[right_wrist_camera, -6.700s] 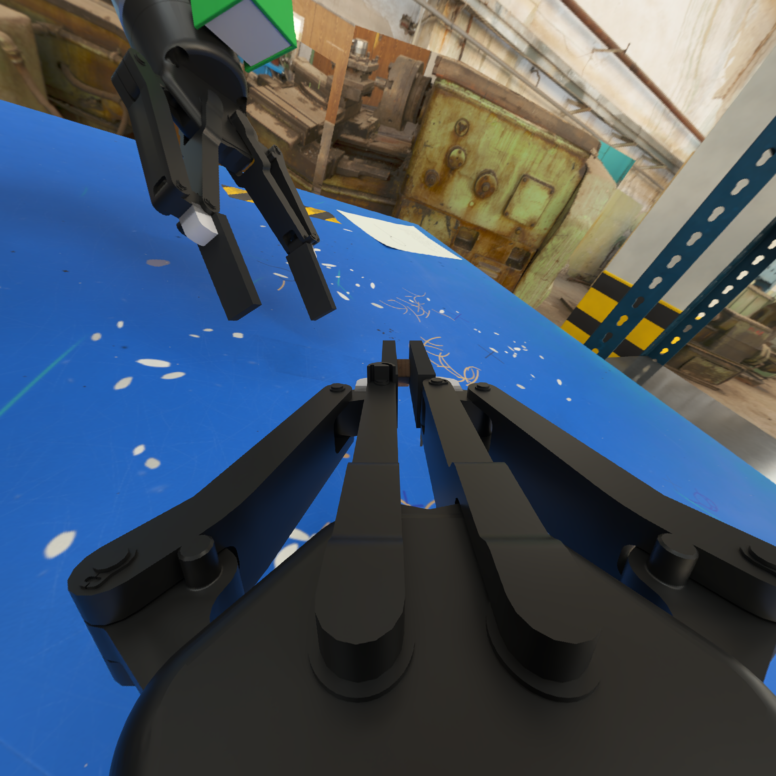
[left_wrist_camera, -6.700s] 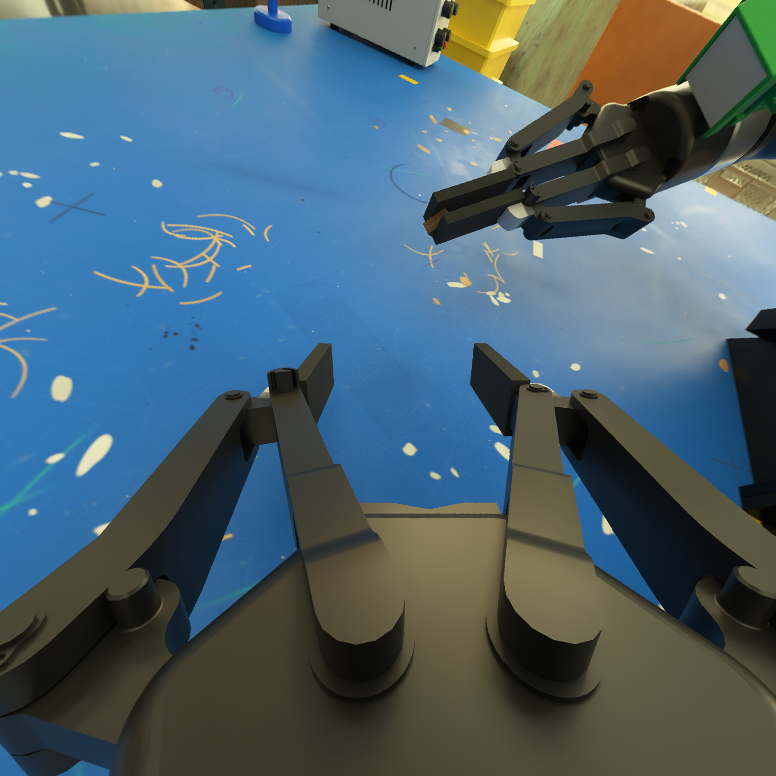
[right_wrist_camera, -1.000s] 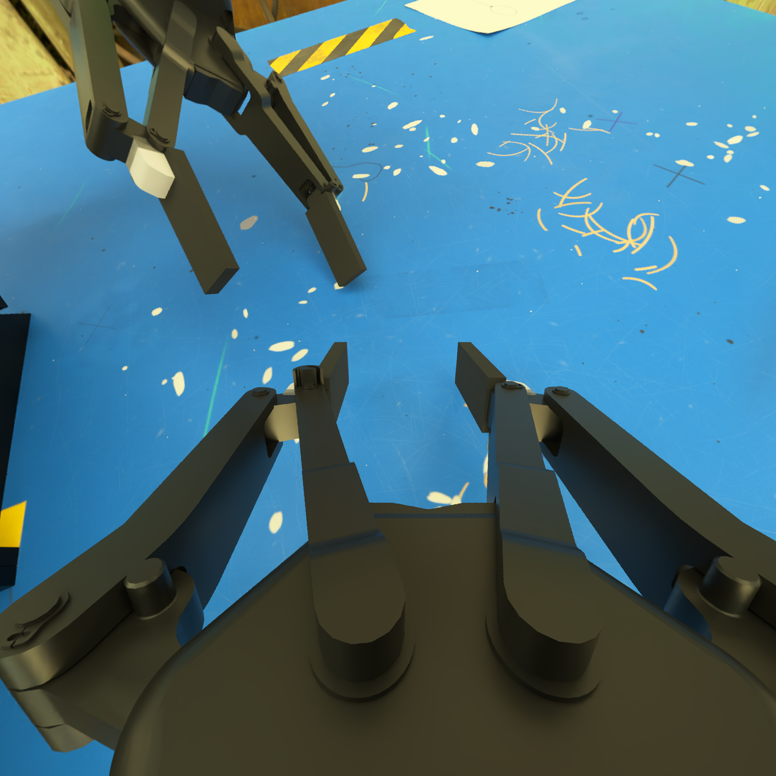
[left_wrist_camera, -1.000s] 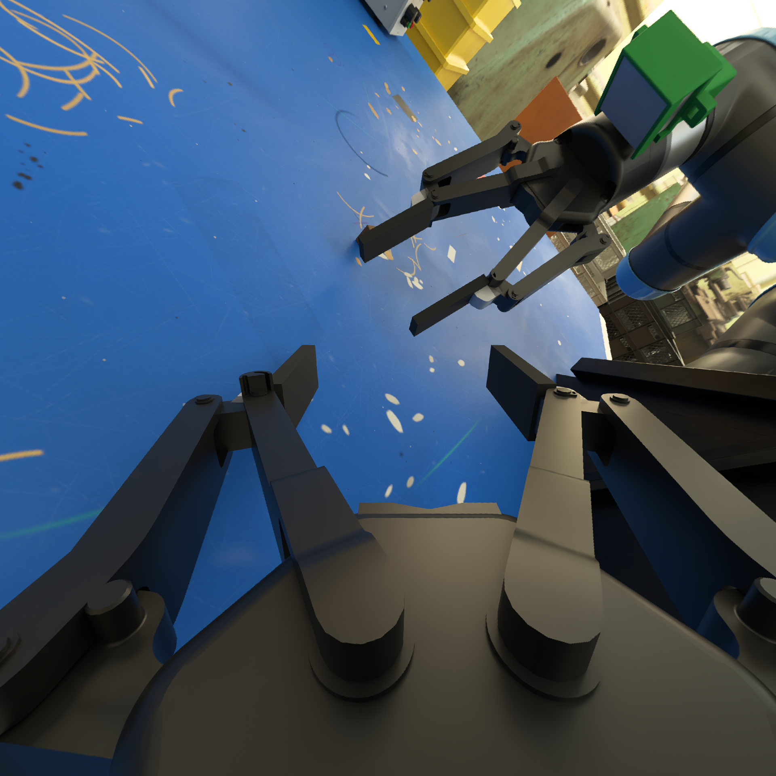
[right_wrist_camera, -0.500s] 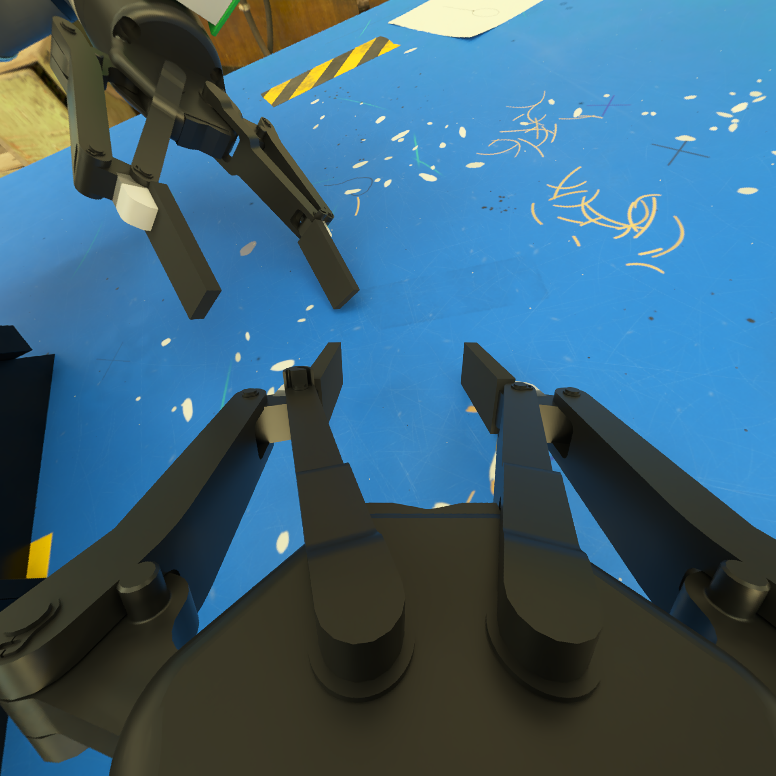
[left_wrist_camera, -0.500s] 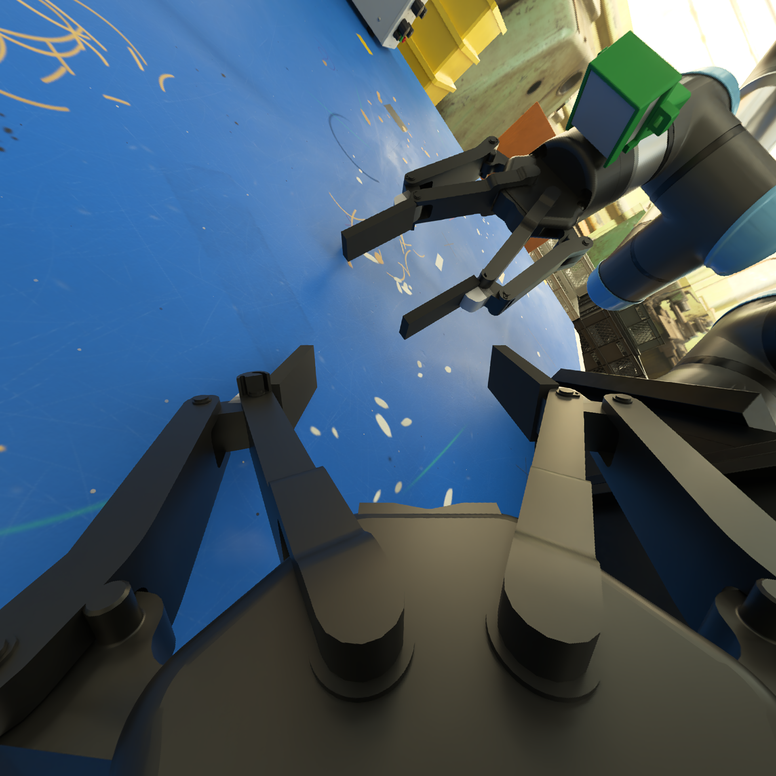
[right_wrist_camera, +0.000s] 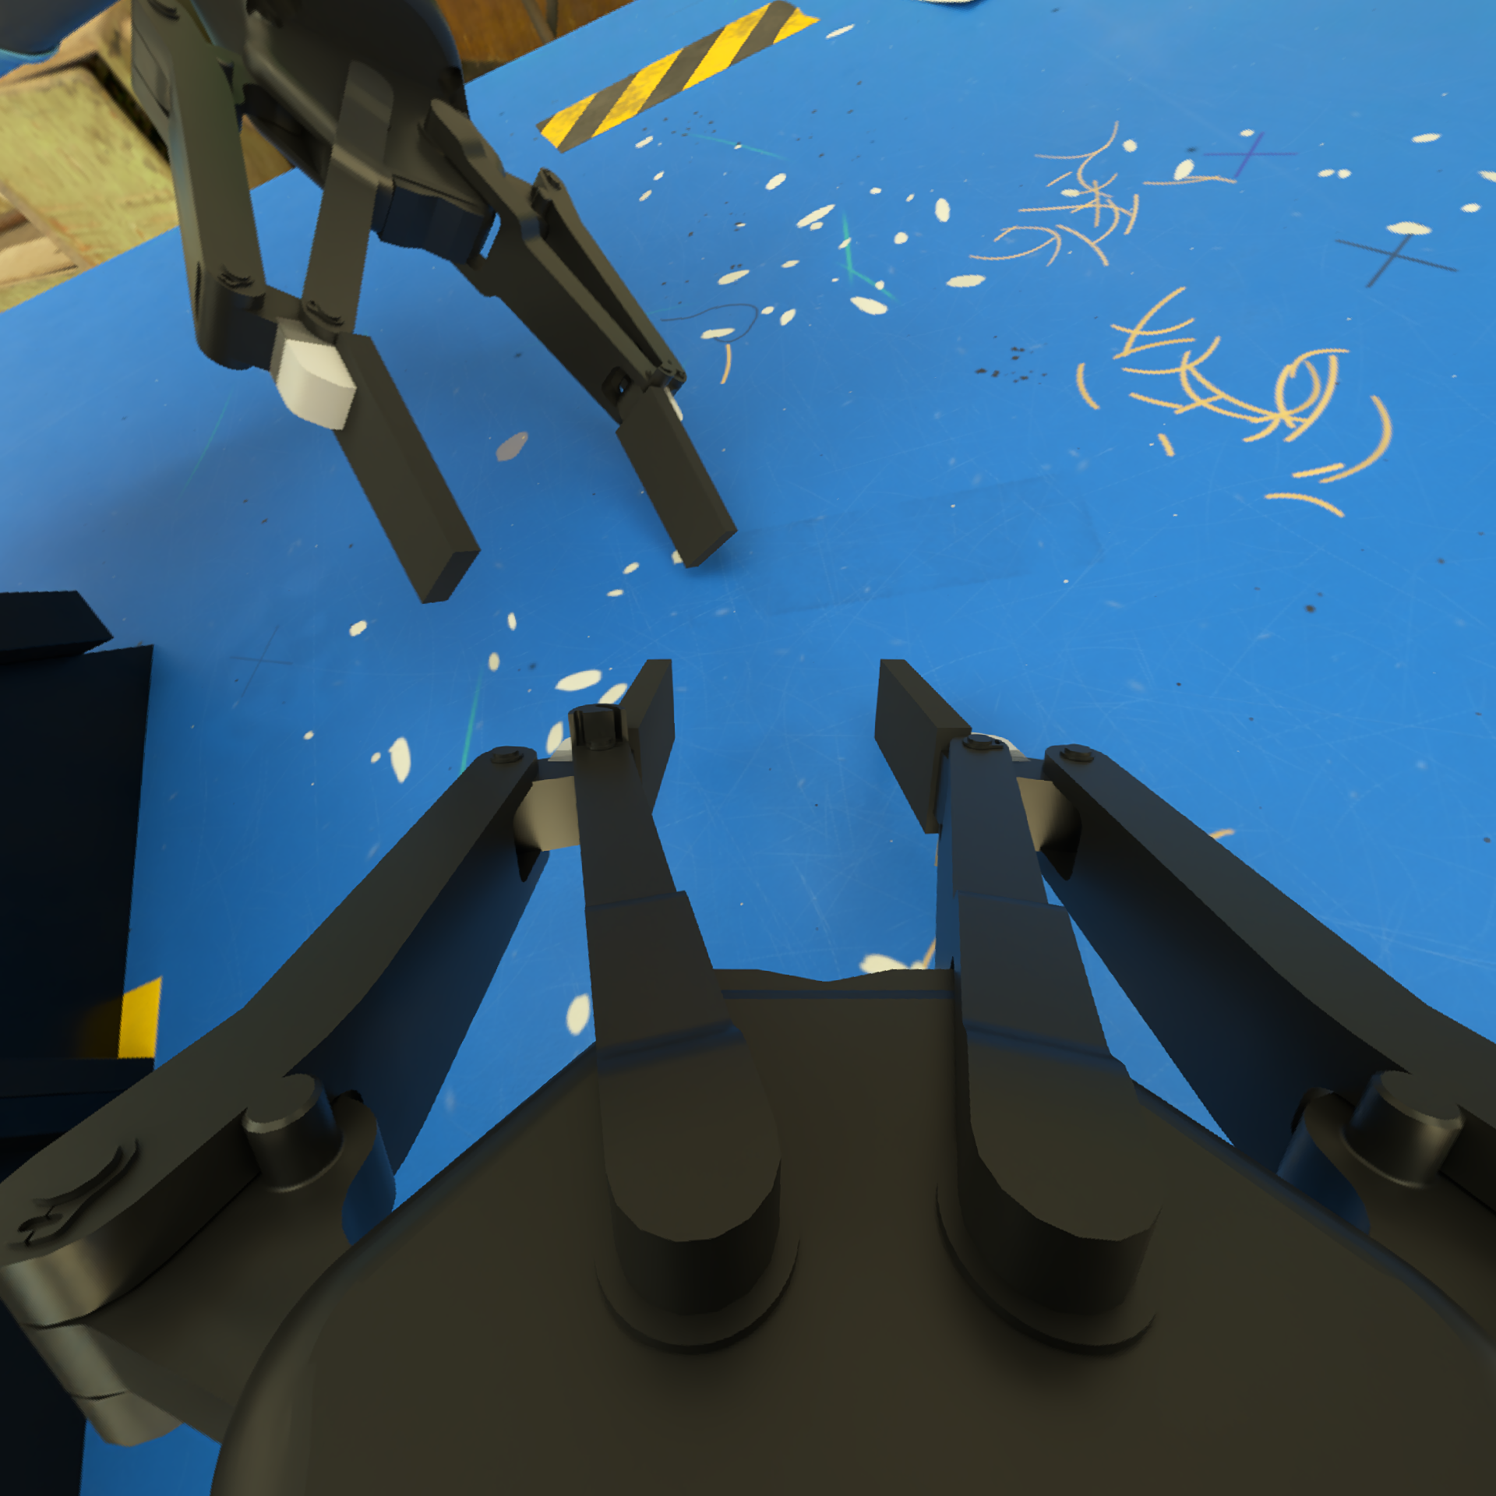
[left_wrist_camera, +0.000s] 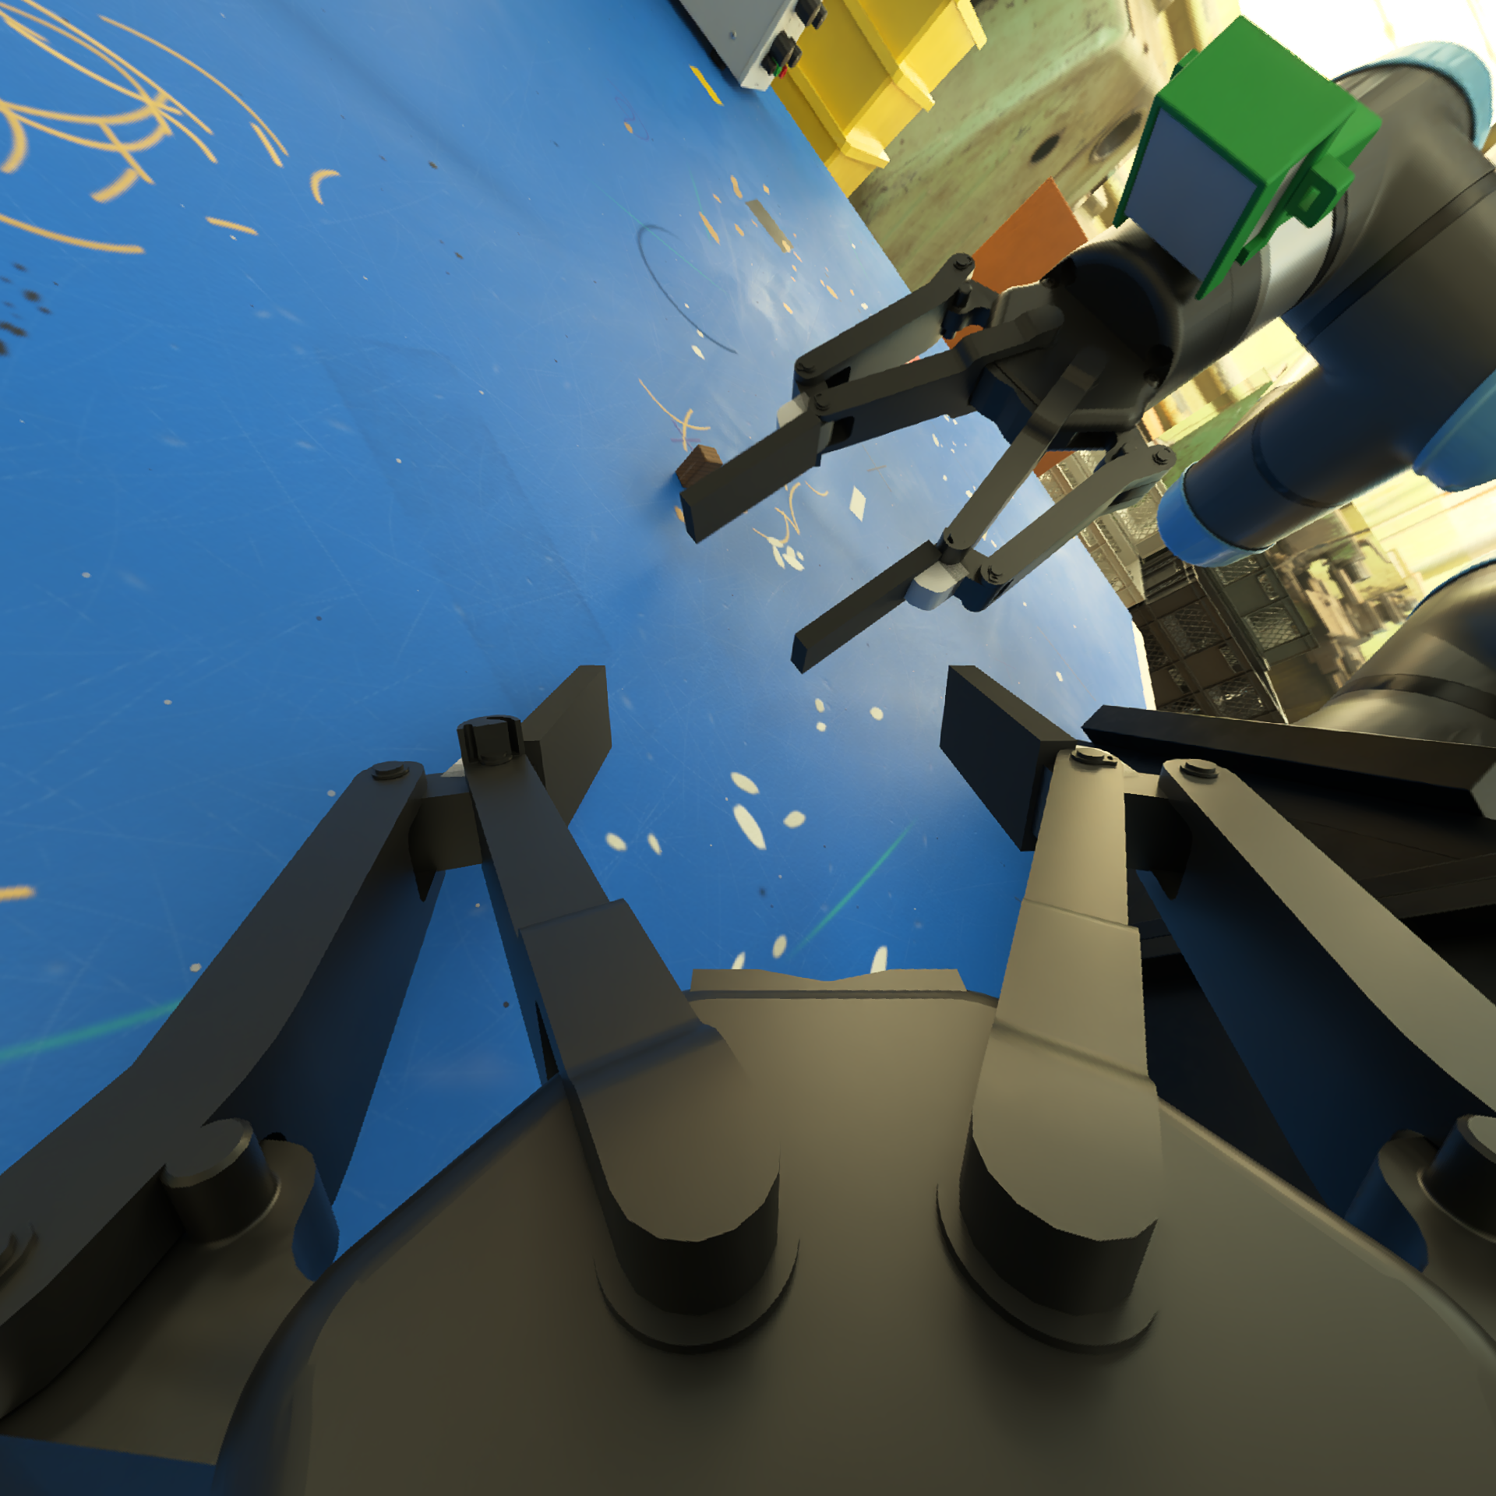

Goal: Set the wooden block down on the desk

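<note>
The wooden block (left_wrist_camera: 698, 465), small and brown, lies on the blue desk (left_wrist_camera: 324, 486). In the left wrist view my right gripper (left_wrist_camera: 745, 587) is open just beside it. One finger tip partly covers the block, and I cannot tell whether they touch. My left gripper (left_wrist_camera: 773, 704) is open and empty, above the desk and nearer than the block. In the right wrist view my right gripper (right_wrist_camera: 773, 688) is open with nothing between its fingers. The left gripper (right_wrist_camera: 576, 567) stands open at the upper left. The block does not show in this view.
A white box device (left_wrist_camera: 753, 40) and yellow bins (left_wrist_camera: 882, 73) stand at the desk's far edge. A black object (left_wrist_camera: 1295, 777) lies at the right; it also shows in the right wrist view (right_wrist_camera: 65, 809). Striped yellow-black tape (right_wrist_camera: 672, 73) marks the desk.
The right gripper, shut on the block above the desk 6.7 s ago, has opened. In the last half second it shifted, and the block now shows on the desk past its finger.
</note>
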`<state>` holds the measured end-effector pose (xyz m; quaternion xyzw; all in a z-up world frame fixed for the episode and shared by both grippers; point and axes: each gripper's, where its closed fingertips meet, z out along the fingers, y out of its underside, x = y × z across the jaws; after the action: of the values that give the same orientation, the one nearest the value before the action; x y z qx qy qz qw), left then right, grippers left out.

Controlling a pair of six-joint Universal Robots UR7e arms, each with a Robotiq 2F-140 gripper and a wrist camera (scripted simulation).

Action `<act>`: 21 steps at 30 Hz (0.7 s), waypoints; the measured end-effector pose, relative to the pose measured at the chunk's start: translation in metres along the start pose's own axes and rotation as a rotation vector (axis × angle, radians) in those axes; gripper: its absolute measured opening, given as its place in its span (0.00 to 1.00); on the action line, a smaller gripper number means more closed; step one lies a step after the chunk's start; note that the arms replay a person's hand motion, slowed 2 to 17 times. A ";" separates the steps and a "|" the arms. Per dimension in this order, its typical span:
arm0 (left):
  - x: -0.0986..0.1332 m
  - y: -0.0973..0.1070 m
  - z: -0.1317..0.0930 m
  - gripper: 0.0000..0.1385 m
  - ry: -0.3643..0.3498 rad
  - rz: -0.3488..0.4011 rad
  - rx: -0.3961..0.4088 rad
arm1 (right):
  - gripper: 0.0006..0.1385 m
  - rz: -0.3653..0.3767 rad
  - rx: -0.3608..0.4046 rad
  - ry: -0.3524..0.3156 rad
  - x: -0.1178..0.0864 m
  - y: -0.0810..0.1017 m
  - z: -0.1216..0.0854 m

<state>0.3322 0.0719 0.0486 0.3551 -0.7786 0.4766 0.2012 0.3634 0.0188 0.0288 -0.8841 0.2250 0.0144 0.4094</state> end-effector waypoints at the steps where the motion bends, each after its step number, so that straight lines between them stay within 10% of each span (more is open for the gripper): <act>1: -0.001 0.000 0.000 0.77 -0.006 0.004 0.000 | 0.47 -0.005 -0.005 -0.005 -0.002 0.001 0.000; 21: -0.009 0.001 -0.002 0.77 -0.069 0.068 -0.027 | 0.34 -0.109 -0.061 0.005 -0.025 0.002 0.007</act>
<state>0.3376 0.0769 0.0425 0.3420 -0.8031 0.4601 0.1626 0.3418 0.0324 0.0280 -0.9070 0.1771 -0.0031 0.3820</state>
